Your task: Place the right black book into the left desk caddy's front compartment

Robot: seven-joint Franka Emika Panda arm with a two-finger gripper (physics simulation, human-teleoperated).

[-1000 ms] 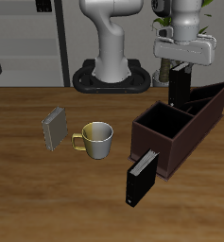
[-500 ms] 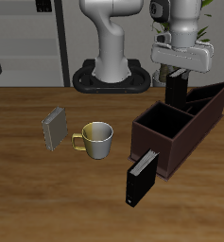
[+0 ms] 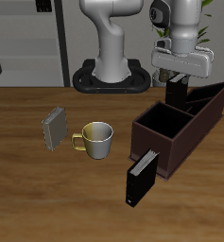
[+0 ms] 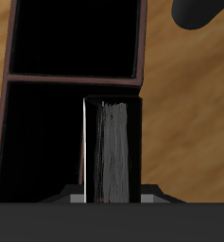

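Black hardback book hangs upright, squeezed in our tool, above the long maroon-brown caddy box at three o'clock on the wooden counter. We should lower it slowly, straight, missing the divider.

Wood-grain counter, medium brown, planks running across the exterior view, fills the frame from 3 through 6 to 9 o'clock. Behind it at 10 o'clock: grey shelving unit with light grey shelves. At 1 o'clock: green potted plant, partly hidden. Light is even, with soft shadows.
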